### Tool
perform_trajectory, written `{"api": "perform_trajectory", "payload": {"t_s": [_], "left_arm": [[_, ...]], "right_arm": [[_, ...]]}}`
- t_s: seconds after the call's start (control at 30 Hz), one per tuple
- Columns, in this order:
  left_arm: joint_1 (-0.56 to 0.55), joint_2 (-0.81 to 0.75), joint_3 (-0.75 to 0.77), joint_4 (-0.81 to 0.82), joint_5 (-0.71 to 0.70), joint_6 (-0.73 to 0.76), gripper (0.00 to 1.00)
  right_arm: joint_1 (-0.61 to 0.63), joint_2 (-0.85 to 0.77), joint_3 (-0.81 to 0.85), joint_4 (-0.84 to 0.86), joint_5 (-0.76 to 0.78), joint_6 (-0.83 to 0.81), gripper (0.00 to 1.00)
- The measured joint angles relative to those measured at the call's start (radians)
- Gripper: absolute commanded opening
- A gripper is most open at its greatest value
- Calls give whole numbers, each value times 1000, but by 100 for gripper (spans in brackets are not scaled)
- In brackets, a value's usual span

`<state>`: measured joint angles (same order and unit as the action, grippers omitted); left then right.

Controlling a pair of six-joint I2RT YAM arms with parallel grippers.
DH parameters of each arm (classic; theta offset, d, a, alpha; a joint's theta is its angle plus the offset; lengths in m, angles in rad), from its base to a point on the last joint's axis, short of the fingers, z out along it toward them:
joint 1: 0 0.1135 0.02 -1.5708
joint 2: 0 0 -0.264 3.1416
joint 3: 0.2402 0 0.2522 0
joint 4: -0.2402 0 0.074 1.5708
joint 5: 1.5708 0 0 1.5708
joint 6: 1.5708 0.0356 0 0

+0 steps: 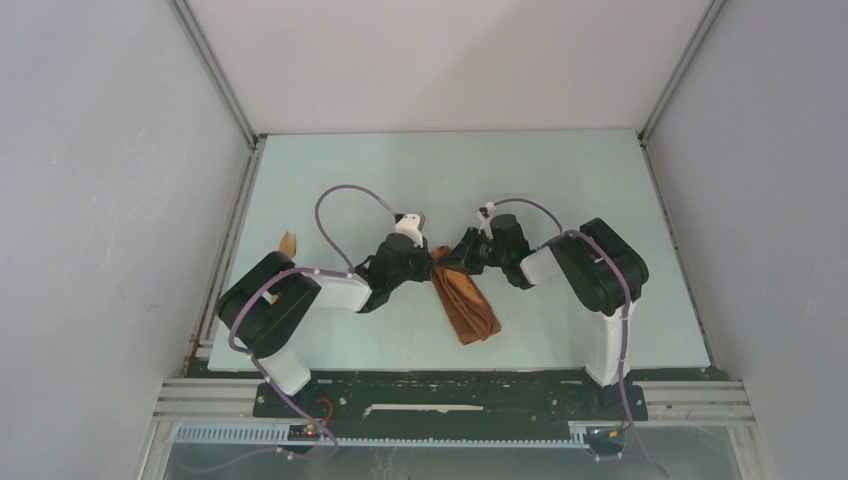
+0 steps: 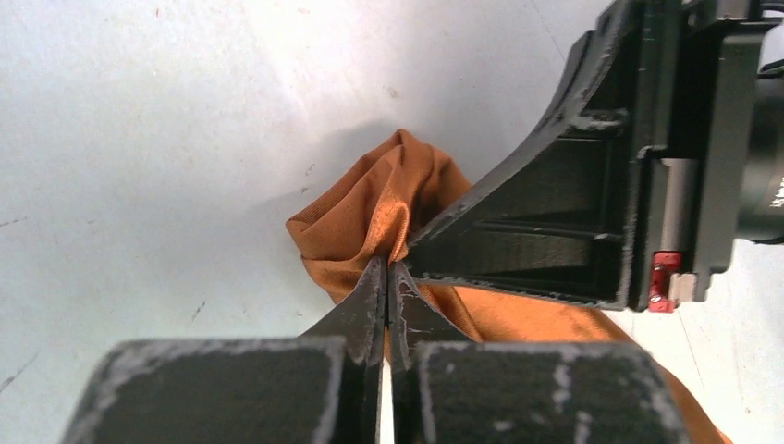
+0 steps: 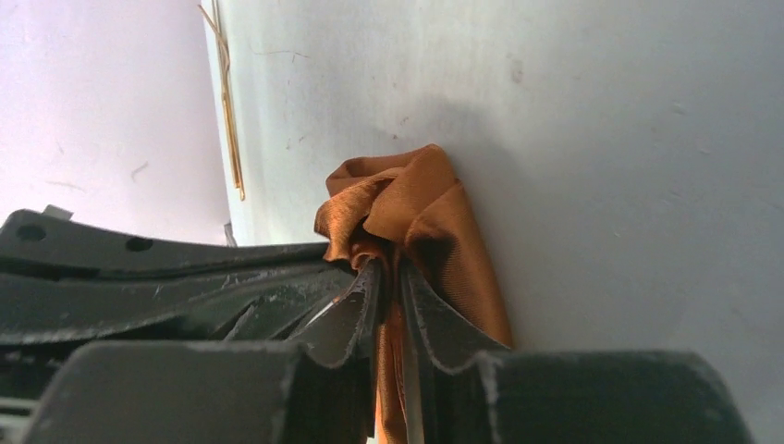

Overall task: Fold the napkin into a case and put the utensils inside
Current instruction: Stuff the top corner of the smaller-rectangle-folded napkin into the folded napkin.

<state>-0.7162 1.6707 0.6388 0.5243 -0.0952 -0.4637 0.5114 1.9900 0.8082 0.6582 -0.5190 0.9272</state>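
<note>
The rust-orange napkin (image 1: 466, 305) lies bunched in a long crumpled strip on the pale table, its far end pinched between both grippers. My left gripper (image 1: 430, 264) is shut on that end, as the left wrist view (image 2: 388, 266) shows, with cloth (image 2: 379, 208) bulging past its tips. My right gripper (image 1: 452, 258) is shut on the same end from the other side (image 3: 389, 268), with cloth (image 3: 421, 199) between its fingers. The two grippers almost touch. The wooden utensils (image 1: 288, 243) lie at the table's left edge, also seen as thin sticks in the right wrist view (image 3: 227, 102).
The table (image 1: 560, 180) is fenced by metal rails and grey walls on the left, right and back. The right gripper's body (image 2: 592, 203) fills the right of the left wrist view. The left gripper's body (image 3: 166, 287) fills the left of the right wrist view.
</note>
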Motion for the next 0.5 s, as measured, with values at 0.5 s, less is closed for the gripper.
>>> {"api": "perform_trajectory", "payload": {"t_s": [0.5], "left_arm": [[14,-1,-42,43,18,-61,0]], "right_arm": [[-24,53,-58,204,-89,71,3]]}}
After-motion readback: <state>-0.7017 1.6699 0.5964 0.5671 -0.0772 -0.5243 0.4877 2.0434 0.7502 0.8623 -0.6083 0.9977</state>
